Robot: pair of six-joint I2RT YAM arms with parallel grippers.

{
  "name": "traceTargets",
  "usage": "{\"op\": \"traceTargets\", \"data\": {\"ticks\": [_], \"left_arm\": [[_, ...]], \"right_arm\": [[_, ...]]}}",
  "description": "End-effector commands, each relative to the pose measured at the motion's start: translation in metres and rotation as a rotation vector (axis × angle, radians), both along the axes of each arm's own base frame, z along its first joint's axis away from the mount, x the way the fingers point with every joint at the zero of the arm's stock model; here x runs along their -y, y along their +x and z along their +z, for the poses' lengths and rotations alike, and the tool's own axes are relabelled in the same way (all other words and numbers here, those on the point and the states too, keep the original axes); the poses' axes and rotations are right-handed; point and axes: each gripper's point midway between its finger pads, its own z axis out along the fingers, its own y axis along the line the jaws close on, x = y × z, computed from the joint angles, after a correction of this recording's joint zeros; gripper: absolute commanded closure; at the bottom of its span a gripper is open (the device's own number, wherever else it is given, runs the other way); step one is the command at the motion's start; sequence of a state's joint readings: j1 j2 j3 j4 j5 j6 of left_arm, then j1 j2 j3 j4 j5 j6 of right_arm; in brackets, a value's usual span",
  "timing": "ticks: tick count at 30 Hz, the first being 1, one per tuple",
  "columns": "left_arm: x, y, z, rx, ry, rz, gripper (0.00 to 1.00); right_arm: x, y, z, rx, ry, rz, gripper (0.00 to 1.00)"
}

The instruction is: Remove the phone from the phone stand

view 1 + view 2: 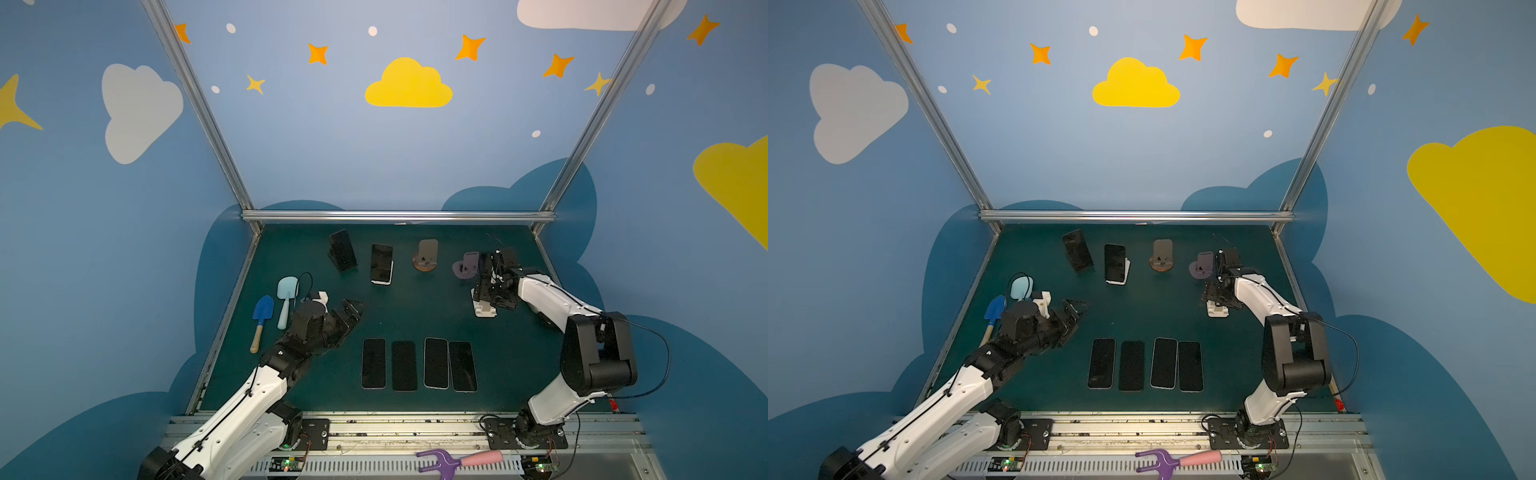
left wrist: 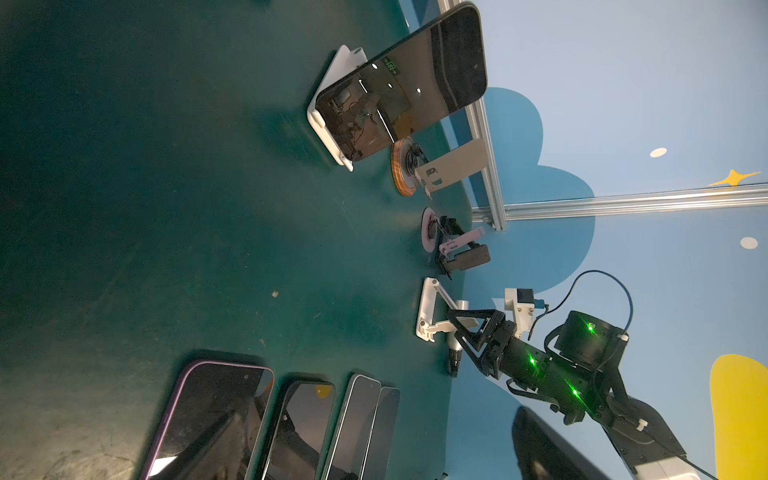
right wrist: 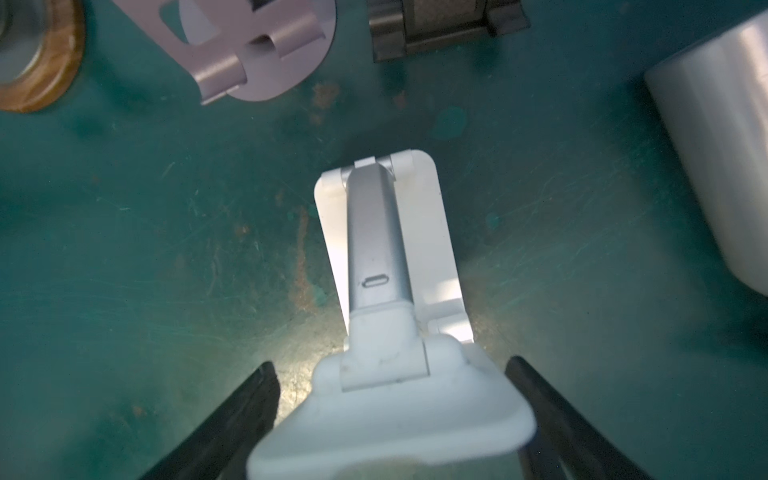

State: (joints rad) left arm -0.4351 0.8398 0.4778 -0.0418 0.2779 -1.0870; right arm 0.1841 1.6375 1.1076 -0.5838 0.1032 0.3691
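- Right gripper sat low over the empty stand, one jaw on each side of its cradle plate. Couldn't tell whether they pinched it or only straddled it.
- Left gripper was spread wide and held nothing.
- Phone leaned in the back stand, well apart from both grippers. A dark slab, likely another phone, leaned in the black stand beside it. Flat phones lay in a row up front.
- My read: the stand under the right gripper carried no phone, so the real target was at the back.
- To do it well: grip the phone by its long edges above the stand's lip, then lift along the backrest before pulling away. The left gripper could pin the base to stop it tipping.
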Motion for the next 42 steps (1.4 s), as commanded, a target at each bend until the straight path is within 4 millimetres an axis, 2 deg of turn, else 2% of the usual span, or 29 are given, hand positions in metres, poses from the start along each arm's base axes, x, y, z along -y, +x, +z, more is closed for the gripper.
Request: {"op": "traceTargets", "data": {"ticks": [1, 4, 8, 13, 16, 21, 23, 25, 32, 36, 42], "left_arm": [[0.002, 0.004, 0.013, 0.039, 0.005, -0.006, 0.0], [0.002, 0.002, 0.013, 0.041, 0.004, -0.011, 0.0], [-0.003, 0.001, 0.015, 0.05, 0.013, 0.006, 0.0], [-0.002, 0.002, 0.016, 0.052, 0.012, 0.004, 0.0], [0.0, 0.002, 0.016, 0.048, 0.01, -0.005, 0.0], [-0.001, 0.002, 0.014, 0.048, 0.012, 0.0, 0.0], [-0.001, 0.001, 0.014, 0.047, 0.011, -0.005, 0.0], [-0.001, 0.001, 0.013, 0.044, 0.012, -0.003, 0.0], [0.003, 0.003, 0.014, 0.043, 0.005, -0.019, 0.0], [0.001, 0.0, 0.014, 0.049, 0.01, -0.019, 0.0], [0.0, 0.0, 0.01, 0.055, -0.006, -0.003, 0.0]], "right_arm": [[-0.001, -0.007, 0.001, -0.025, -0.007, 0.008, 0.25], [-0.002, -0.004, 0.007, -0.015, -0.03, 0.018, 0.35], [-0.015, -0.001, 0.022, 0.026, -0.033, 0.056, 0.4], [-0.046, 0.004, 0.039, 0.067, -0.042, 0.126, 0.42], [-0.051, 0.004, 0.036, 0.041, -0.041, 0.134, 0.4], [-0.037, -0.001, 0.033, 0.024, -0.073, 0.094, 0.29], [-0.025, -0.005, 0.038, 0.027, -0.118, 0.056, 0.21], [-0.019, -0.009, 0.039, 0.046, -0.121, 0.024, 0.17], [-0.041, -0.018, 0.048, 0.118, -0.009, -0.02, 0.15], [-0.023, -0.023, 0.055, 0.159, -0.052, -0.018, 0.13], [-0.008, -0.011, 0.044, 0.163, -0.1, 0.1, 0.08]]}}
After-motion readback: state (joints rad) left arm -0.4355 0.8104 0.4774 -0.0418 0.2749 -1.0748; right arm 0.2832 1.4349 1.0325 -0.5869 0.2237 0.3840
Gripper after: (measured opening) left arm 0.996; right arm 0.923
